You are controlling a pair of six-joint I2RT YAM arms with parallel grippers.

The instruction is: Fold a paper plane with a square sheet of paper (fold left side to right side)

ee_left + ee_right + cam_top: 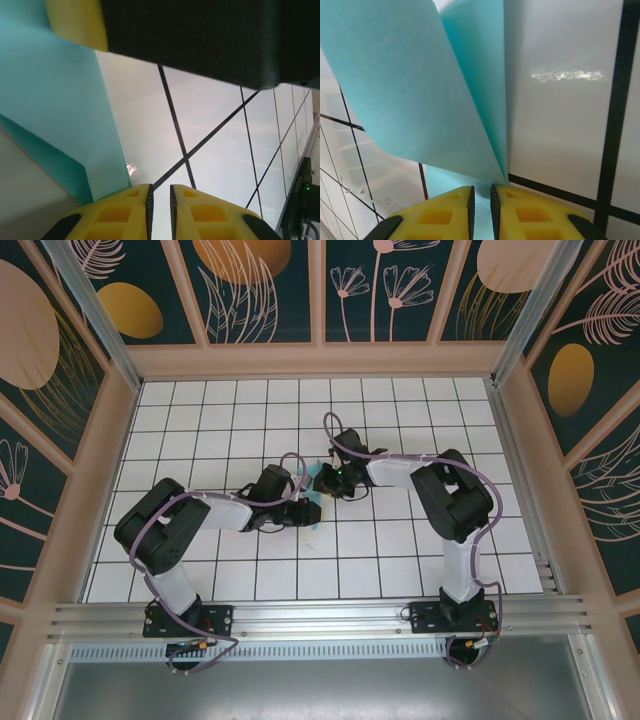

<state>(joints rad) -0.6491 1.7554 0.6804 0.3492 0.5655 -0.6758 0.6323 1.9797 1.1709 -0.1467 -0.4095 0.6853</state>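
Note:
The square sheet of paper (410, 85) is light turquoise and partly folded. One flap stands up from a crease and curls over the layer lying flat on the tiles. My right gripper (481, 186) is shut to a narrow slit at the foot of that flap, with the flat layer showing through the slit. My left gripper (160, 186) is also shut to a slit, over bare white tile just right of the paper's (55, 100) edge, with nothing between its fingers. From above, both grippers (305, 508) (322, 480) meet at mid-table and hide most of the sheet (313, 524).
White tiles with black grid lines (400, 420) cover the table. Raised wooden walls (320, 360) enclose it, and a metal rail (320, 618) runs along the near edge. The right arm's finger (75, 22) hangs close above the left gripper.

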